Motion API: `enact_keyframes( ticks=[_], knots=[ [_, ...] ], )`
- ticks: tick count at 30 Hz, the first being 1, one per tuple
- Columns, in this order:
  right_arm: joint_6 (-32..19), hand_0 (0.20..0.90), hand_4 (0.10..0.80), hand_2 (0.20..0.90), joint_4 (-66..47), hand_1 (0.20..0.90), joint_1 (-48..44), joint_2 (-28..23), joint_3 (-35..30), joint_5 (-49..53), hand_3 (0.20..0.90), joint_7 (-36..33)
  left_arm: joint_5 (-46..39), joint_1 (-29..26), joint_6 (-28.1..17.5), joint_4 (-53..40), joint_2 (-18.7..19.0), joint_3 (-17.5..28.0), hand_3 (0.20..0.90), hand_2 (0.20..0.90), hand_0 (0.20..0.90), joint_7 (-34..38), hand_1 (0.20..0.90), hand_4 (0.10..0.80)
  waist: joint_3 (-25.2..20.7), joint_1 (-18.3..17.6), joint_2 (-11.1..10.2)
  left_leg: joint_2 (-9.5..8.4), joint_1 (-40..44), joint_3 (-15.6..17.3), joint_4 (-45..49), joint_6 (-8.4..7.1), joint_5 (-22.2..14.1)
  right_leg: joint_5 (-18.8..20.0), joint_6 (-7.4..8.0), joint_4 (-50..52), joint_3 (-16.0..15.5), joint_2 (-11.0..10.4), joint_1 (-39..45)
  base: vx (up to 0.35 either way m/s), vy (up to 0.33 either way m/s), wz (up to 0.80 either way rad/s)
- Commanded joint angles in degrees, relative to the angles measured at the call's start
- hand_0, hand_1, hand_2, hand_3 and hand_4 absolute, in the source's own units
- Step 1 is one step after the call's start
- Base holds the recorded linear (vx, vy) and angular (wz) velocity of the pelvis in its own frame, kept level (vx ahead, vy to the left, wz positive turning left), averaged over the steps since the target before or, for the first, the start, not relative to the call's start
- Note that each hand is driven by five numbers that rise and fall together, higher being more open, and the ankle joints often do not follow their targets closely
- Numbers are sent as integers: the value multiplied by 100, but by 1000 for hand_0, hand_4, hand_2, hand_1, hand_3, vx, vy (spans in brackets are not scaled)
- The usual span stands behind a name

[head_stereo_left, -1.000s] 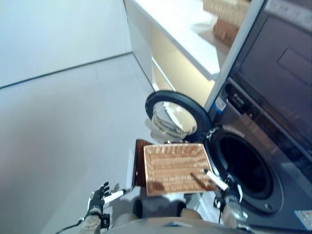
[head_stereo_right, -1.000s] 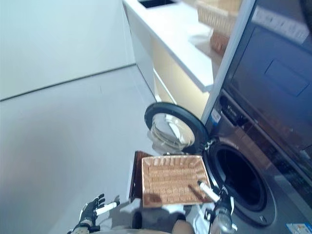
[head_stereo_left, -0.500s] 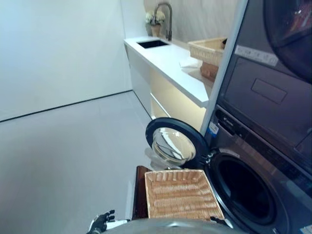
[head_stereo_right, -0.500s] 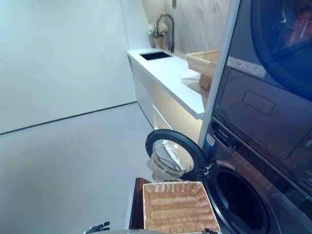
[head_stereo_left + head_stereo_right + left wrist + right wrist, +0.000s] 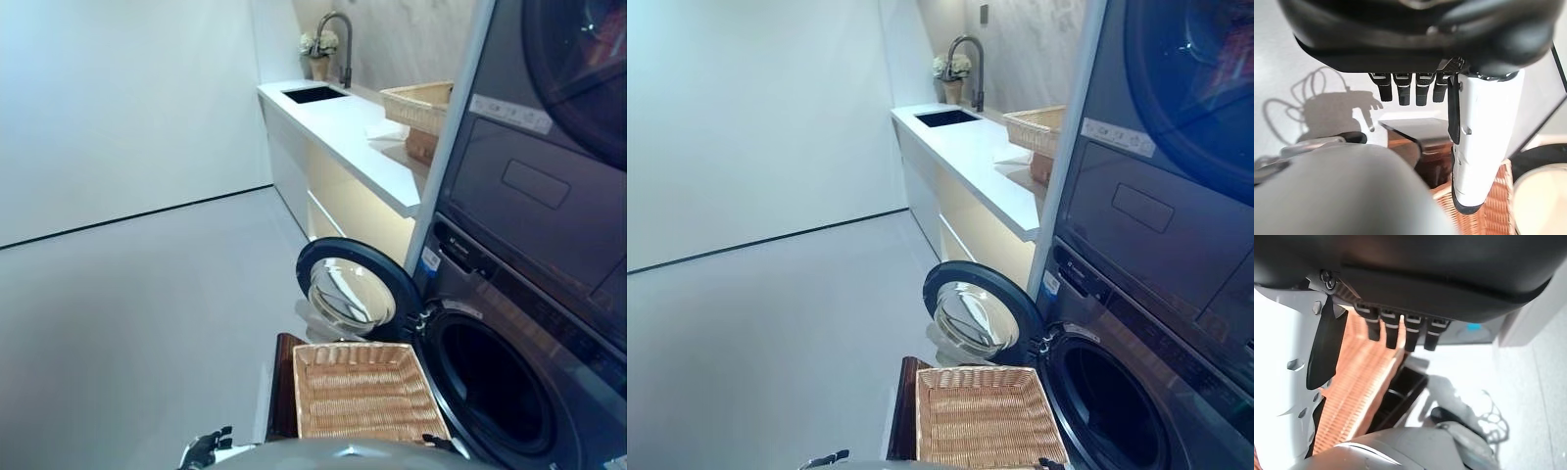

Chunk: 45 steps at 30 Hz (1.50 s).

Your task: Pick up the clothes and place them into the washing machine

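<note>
No clothes show in any view. The wicker basket (image 5: 361, 392) on a dark stool (image 5: 282, 392) looks empty. Right of it stands the dark washing machine, with its round door (image 5: 353, 289) swung open and its drum opening (image 5: 495, 397) dark inside. Only the tip of my left hand (image 5: 203, 452) shows at the bottom edge, left of the stool. My right hand (image 5: 432, 444) barely shows by the basket's near right corner. In the wrist views, the left hand (image 5: 1420, 39) and right hand (image 5: 1425, 274) both have straight fingers and hold nothing.
A white counter (image 5: 343, 122) runs along the back with a sink (image 5: 313, 94), a faucet (image 5: 338, 29) and a second wicker basket (image 5: 421, 103). A second dark machine (image 5: 578, 59) is stacked above the washer. Grey floor (image 5: 147, 294) spreads to the left.
The camera has tilted up, bringing the counter and sink into view. Both hands, in full view a second ago, with the right thumb over the basket's corner, now only peek in at the bottom edge.
</note>
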Motion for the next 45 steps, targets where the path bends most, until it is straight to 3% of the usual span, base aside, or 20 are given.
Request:
enact_keyframes(
  ticks=[1,3,6,8,10,12,14,18,20,21,22,26,28,29,31,34,38,42,43,45],
  knots=[
    [-20,900,800,900,258,900,-314,-304,30,30,900,-307,-57,-457,-153,52,-125,26,900,900,900,64,900,800,197,-50,-362,-131,-521,372,874,-243,-216,631,-87,-920,-144,-59,-26,-414,-97,49],
    [-24,900,800,900,312,900,-280,-404,-94,51,900,-285,-117,-463,-156,81,-160,64,900,900,900,6,900,800,257,-146,-467,-345,-467,369,2021,-141,-604,814,-146,-811,-122,-177,-263,-358,-89,57],
    [-36,900,800,900,333,900,-156,-440,-329,185,900,-230,-6,-517,-157,104,-129,96,900,900,900,45,900,800,184,-360,-450,-299,-99,582,2875,-80,-785,962,-249,-706,-127,-182,-553,-217,-13,20],
    [-46,900,800,900,378,900,-68,-454,-500,264,900,-200,44,-537,-142,85,-106,91,900,900,900,27,900,800,57,-492,-382,-347,279,590,2501,-81,-827,998,-246,-672,-198,-130,-737,-137,64,23],
    [-86,900,800,900,462,900,63,-469,-720,411,900,-198,138,-588,-166,43,-76,25,900,900,900,6,900,800,-89,-732,-256,-417,855,779,1522,-12,-1111,1113,-153,-568,-323,-104,-1023,-163,129,25],
    [-87,900,800,900,512,900,132,-442,-857,551,900,-211,179,-652,-188,-95,-72,-84,900,900,900,-8,900,800,-80,-838,-240,-476,865,869,980,63,-1352,1216,-102,-543,-368,-170,-1201,-256,180,80],
    [-202,900,800,900,464,900,246,-340,-850,691,900,-210,142,-619,-262,-152,-13,-194,900,900,900,-19,900,800,58,-888,-343,-695,799,760,517,187,-1334,1570,53,-589,-319,-254,-1471,-271,163,45],
    [-257,900,800,900,337,900,298,-253,-765,700,900,-198,115,-581,-325,-119,60,-191,900,900,900,36,900,800,280,-807,-431,-839,698,847,157,280,-1139,1745,178,-551,-480,-308,-1740,-238,77,-53],
    [-267,900,800,900,263,900,313,-231,-736,730,900,-199,191,-539,-345,-91,77,-267,900,900,900,29,900,800,379,-782,-420,-773,705,924,-14,274,-1005,1641,199,-353,-451,-360,-1785,-246,24,-71],
    [-259,900,800,900,265,900,276,-222,-711,768,900,-195,206,-542,-349,-74,86,-337,900,900,900,32,900,800,449,-811,-401,-737,642,923,22,312,-911,1585,196,-21,-218,-320,-1870,-316,5,-61],
    [-273,900,800,900,261,900,229,-241,-675,816,900,-180,226,-553,-344,-143,123,-401,900,900,900,37,900,800,490,-744,-323,-664,513,996,96,368,-821,1308,122,481,-175,-304,-1777,-365,0,-53],
    [-249,900,800,900,299,900,218,-242,-616,702,900,-191,282,-566,-335,-174,175,-388,900,900,900,38,900,800,365,-555,-237,-593,238,1161,232,461,-725,722,-3,974,-329,-452,-1273,-184,-36,-25],
    [-192,900,800,900,359,900,187,-211,-555,611,900,-184,277,-565,-312,-156,157,-342,900,900,900,20,900,800,224,-445,-249,-588,138,1176,297,445,-701,622,62,717,-60,-525,-861,-111,-183,-25],
    [-162,900,800,900,336,900,169,-156,-489,556,900,-185,284,-548,-308,-146,150,-307,900,900,900,22,900,800,28,-296,-342,-593,23,1252,386,381,-732,618,194,43,1,-655,-326,-59,-204,-15],
    [-146,900,800,900,253,900,138,-116,-395,494,900,-182,274,-539,-318,-160,159,-299,900,900,900,56,900,800,-61,-228,-386,-544,-79,1320,417,314,-702,704,238,-430,-7,-725,-216,-97,-221,-20],
    [-140,900,800,900,-40,900,148,-3,-157,431,900,-167,152,-506,-325,-143,186,-264,900,900,900,210,900,800,-83,-162,-431,-261,-239,1357,523,115,-565,764,270,-812,235,-612,-117,-137,-270,-54],
    [-142,900,800,900,-171,900,249,34,38,375,900,-55,119,-480,-257,-41,136,-214,900,900,900,268,900,800,-61,-173,-490,-66,-341,1145,468,-65,-365,670,173,-1010,184,-386,27,-97,-246,12],
    [-144,900,800,900,-103,900,332,-4,-7,380,900,-81,104,-414,-225,-10,22,-251,900,900,900,198,900,800,-33,-189,-492,-187,-417,983,602,-52,-380,646,155,-945,78,-378,15,-55,-60,50],
    [-144,900,800,900,-117,900,392,11,-31,400,900,-76,180,-422,-231,-35,44,-321,900,900,900,214,900,800,-61,-235,-485,-144,-391,1199,456,-46,-306,622,146,-901,19,-363,2,-14,8,40],
    [-154,900,800,900,-153,900,433,-32,-78,502,900,2,293,-388,-198,-41,66,-366,900,900,900,175,900,800,-86,-245,-445,-141,-332,1178,289,-30,-280,555,101,-832,38,-286,-59,-21,6,27]
  ],
)
